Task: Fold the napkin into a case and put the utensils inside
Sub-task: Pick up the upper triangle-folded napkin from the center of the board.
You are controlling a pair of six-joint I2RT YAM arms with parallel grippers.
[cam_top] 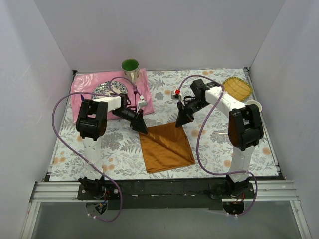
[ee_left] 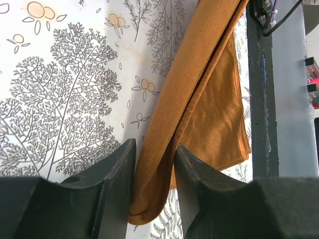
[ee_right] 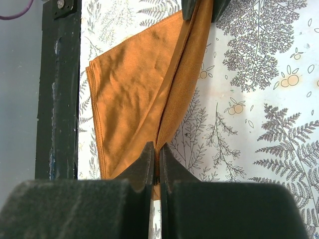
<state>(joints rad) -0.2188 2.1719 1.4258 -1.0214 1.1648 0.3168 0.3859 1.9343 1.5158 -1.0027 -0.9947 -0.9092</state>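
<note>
**Left wrist and right wrist: both sets of jaws on one raised fold of the napkin [ee_left: 219,114]**

1. Jaws. The left jaws, bottom centre of the left wrist frame, stand partly apart. A rounded roll of orange cloth fills the gap and touches both inner faces. I judge this a hold on bunched cloth, not yet squeezed flat. The right jaws, bottom centre of the right wrist frame, are pressed almost together with a thin cloth edge pinched between them.

2. Cloth at the jaws. From each pinch a ridge runs up the frame towards the other arm's jaws, lifted clear of the flat part. Stacked edges at middle left of the right wrist frame show more than one layer.

3. Position. In the top external view the napkin lies on the floral worktop [cam_top: 114,144], just below the middle of the frame. Its upper edge spans the two sets of jaws. A pink cloth [cam_top: 84,89] lies at upper left with a green cup [cam_top: 130,67] at its upper right corner, both apart from the napkin. A dark fork can be made out on the pink cloth, and a thin light utensil on the worktop at right.

4. Handling, as judged.
   - The cloth is light and limp, with no stiffness of its own, so an unsupported edge will sag.
   - The glossy weave suggests the layers will slide over each other and out of a shallow pinch.
   - Take hold at the two ends of the fold line, deep enough to trap every layer, and keep the span taut.
</note>
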